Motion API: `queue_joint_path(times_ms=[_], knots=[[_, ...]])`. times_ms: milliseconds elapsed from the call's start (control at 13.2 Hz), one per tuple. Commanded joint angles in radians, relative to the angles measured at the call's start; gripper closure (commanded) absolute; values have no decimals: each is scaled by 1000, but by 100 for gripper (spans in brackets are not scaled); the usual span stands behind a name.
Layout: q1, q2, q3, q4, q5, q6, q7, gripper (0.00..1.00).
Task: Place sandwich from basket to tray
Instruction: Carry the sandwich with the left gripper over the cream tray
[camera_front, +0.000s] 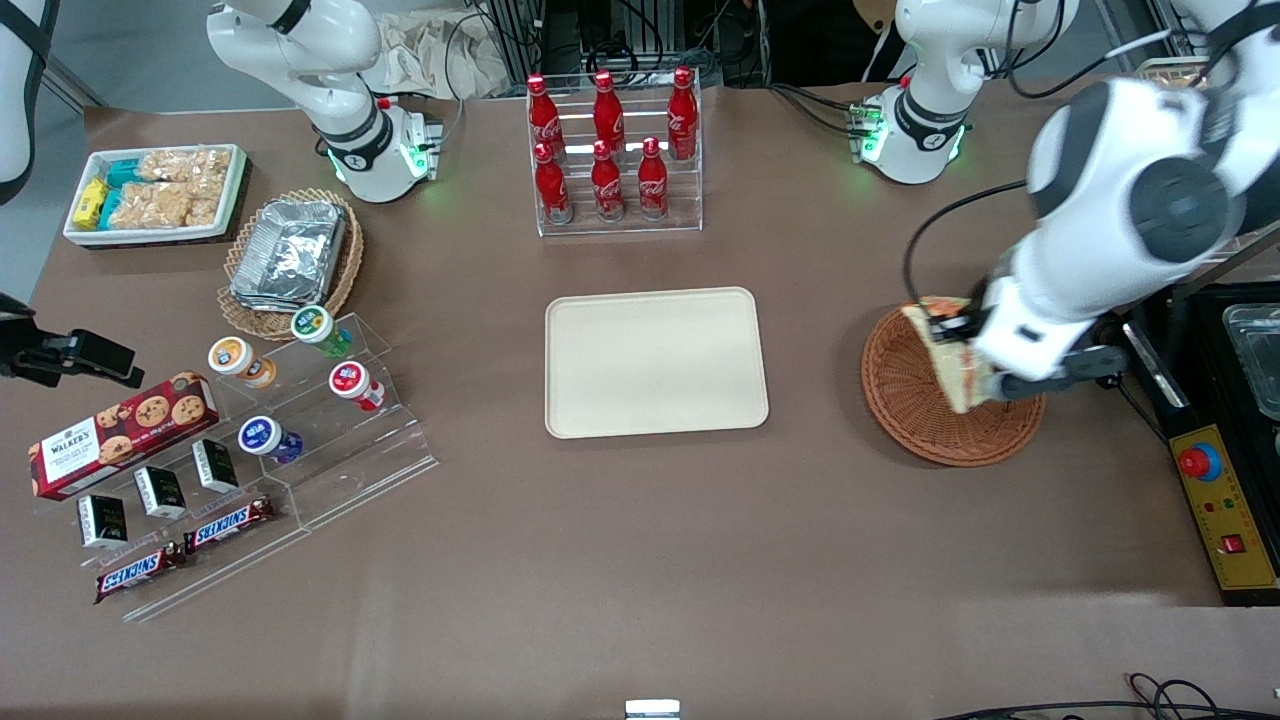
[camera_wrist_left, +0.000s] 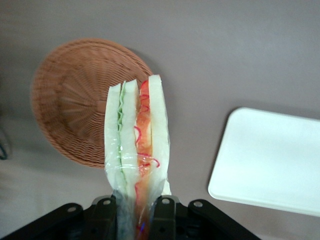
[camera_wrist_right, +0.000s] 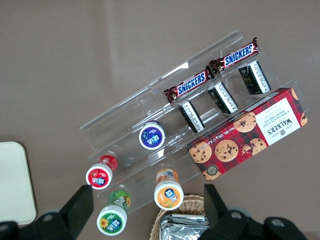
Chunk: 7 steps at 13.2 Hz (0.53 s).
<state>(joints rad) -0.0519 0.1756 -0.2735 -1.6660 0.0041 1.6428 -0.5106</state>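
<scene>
The left arm reaches down over the working arm's end of the table, wrist bent toward the front camera. Its gripper (camera_wrist_left: 135, 212) hangs raised, both fingers (camera_wrist_left: 104, 215) clamped on the sandwich (camera_wrist_left: 136, 145) between them.

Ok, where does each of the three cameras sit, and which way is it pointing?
Front view: high, facing both arm bases, looking down on the table; the gripper holds the sandwich above the basket.
Left wrist view: on the working arm, looking down past the fingers gripping the sandwich.
Right wrist view: parked arm's wrist, over the snack display.
All three show the tray.
</scene>
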Motion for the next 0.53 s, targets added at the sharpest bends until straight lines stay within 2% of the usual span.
queue_joint_path(times_ms=[0,228,380,456], knots=[[0,65,-90,5,-18,58,-17,100],[-17,174,-218,-24,13,202,-129,100],[-106,267,-224,-37,109,316,-237,100],[-124,301,-224,-31,128,336,-262,100]])
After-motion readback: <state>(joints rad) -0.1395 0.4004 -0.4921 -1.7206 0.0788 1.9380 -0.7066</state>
